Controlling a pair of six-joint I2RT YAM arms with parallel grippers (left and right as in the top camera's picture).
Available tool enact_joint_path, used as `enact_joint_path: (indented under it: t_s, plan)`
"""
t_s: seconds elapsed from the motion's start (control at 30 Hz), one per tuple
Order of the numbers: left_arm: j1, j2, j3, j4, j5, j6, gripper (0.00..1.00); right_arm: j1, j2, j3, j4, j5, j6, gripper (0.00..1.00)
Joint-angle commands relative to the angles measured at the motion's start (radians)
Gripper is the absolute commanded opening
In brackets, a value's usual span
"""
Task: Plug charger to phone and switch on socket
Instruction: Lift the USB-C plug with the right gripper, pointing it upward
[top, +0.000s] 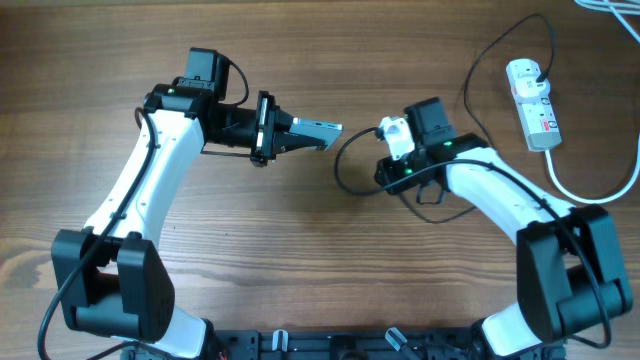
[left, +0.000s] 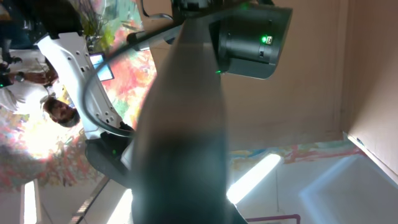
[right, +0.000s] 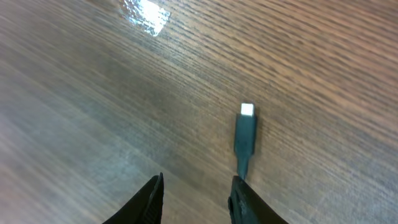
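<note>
the left fingers (top: 292, 130) are clamping the phone (top: 322, 128); the right fingers (right: 242, 205) are sitting slightly apart, holding nothing, with the charger (right: 245, 134) tip lying just ahead, unplugged. plugging and the socket (top: 531, 108) switch are still waiting.

The left arm (top: 140, 190) stretches toward the middle, left gripper (top: 297, 134) clamped on the phone (top: 320, 129); the right arm (top: 500, 190) bends inward, right gripper (right: 196, 190) pointing down, fingers (right: 152, 199) apart.

Wood-grain table (right: 93, 93), brown, with a glare patch. The charger (right: 245, 134) connector lies on it just ahead of the fingers (right: 244, 202) of the right gripper (right: 196, 179), pale tip pointing away. The socket (top: 532, 105) and its white cord (top: 590, 195) lie well to the right of those fingers.
</note>
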Motion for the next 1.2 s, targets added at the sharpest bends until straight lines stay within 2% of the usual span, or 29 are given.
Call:
enact_joint_path:
  t_s: [0.0, 0.07, 0.1, 0.13, 0.17, 0.23, 0.33, 0.4, 0.43, 0.5, 0.53, 0.63, 0.7, 0.9, 1.0, 1.17]
  plan:
    - [0.005, -0.026, 0.008, 0.001, 0.032, -0.019, 0.04, 0.028, 0.033, -0.031, 0.036, 0.182, -0.019, 0.36]
    - [0.005, -0.026, 0.008, 0.001, 0.032, -0.019, 0.04, 0.027, 0.050, -0.043, 0.026, 0.225, -0.017, 0.34]
    - [0.005, -0.026, 0.008, 0.001, 0.031, -0.019, 0.04, 0.027, 0.058, -0.048, 0.021, 0.252, -0.016, 0.30]
    - [0.005, -0.026, 0.008, 0.009, 0.031, -0.018, 0.04, 0.027, 0.066, -0.064, 0.019, 0.307, -0.009, 0.06]
    - [0.005, -0.026, 0.008, 0.020, 0.032, -0.019, 0.04, 0.027, 0.067, -0.070, 0.018, 0.326, -0.001, 0.04]
    - [0.005, -0.026, 0.008, 0.027, 0.032, -0.019, 0.04, 0.025, 0.067, -0.079, -0.003, 0.359, 0.011, 0.04]
    - [0.005, -0.026, 0.008, 0.027, 0.031, -0.019, 0.04, 0.012, 0.067, -0.080, -0.052, 0.510, 0.096, 0.04]
    - [0.005, -0.026, 0.008, 0.027, 0.031, -0.019, 0.04, 0.000, 0.067, -0.080, -0.055, 0.489, 0.110, 0.04]
    - [0.005, -0.026, 0.008, 0.027, 0.031, -0.019, 0.04, 0.000, 0.067, -0.080, -0.051, 0.455, 0.103, 0.09]
    - [0.005, -0.026, 0.008, 0.028, 0.031, -0.016, 0.04, -0.001, 0.067, -0.080, -0.040, 0.411, 0.076, 0.31]
    - [0.005, -0.026, 0.008, 0.032, 0.028, -0.016, 0.04, -0.001, 0.068, -0.080, -0.016, 0.411, 0.072, 0.40]
    - [0.005, -0.026, 0.008, 0.053, 0.028, -0.017, 0.04, -0.001, 0.071, -0.081, 0.051, 0.410, 0.059, 0.42]
    - [0.005, -0.026, 0.008, 0.053, 0.028, -0.016, 0.04, -0.001, 0.072, -0.081, 0.072, 0.402, 0.059, 0.40]
    - [0.005, -0.026, 0.008, 0.053, 0.028, -0.016, 0.04, -0.003, 0.073, -0.081, 0.053, 0.344, 0.054, 0.26]
    - [0.005, -0.026, 0.008, 0.053, 0.028, -0.016, 0.04, -0.017, 0.073, -0.082, 0.053, 0.343, 0.028, 0.13]
    - [0.005, -0.026, 0.008, 0.053, 0.028, -0.016, 0.04, -0.072, 0.074, -0.082, 0.034, 0.306, 0.017, 0.11]
